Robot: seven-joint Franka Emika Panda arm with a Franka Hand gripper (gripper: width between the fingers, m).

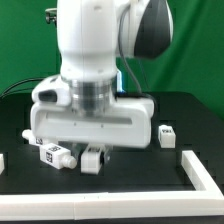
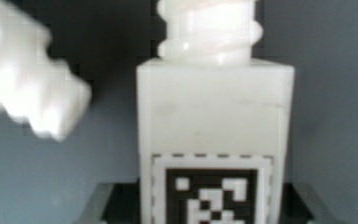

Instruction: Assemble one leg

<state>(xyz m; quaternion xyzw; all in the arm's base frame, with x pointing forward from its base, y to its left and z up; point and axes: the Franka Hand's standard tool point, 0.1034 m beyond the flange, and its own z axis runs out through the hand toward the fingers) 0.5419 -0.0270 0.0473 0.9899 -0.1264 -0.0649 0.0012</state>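
Observation:
A leg (image 2: 211, 110), a stubby white block with a threaded peg on its end and a black-and-white tag, fills the wrist view. My gripper (image 2: 211, 205) has its dark fingers (image 2: 119, 203) pressed against both sides of this leg, shut on it. In the exterior view my gripper (image 1: 95, 150) is low over the black table with this leg (image 1: 93, 161) under it. A second leg (image 1: 55, 155) lies just to the exterior view's left of it and shows as a blurred white shape (image 2: 25, 80) in the wrist view. A third leg (image 1: 167, 133) lies further right.
A white L-shaped bar (image 1: 197, 172) lies at the front of the exterior view's right. A white piece (image 1: 2, 160) shows at the left edge. The arm's body hides the middle of the table. A green backdrop stands behind.

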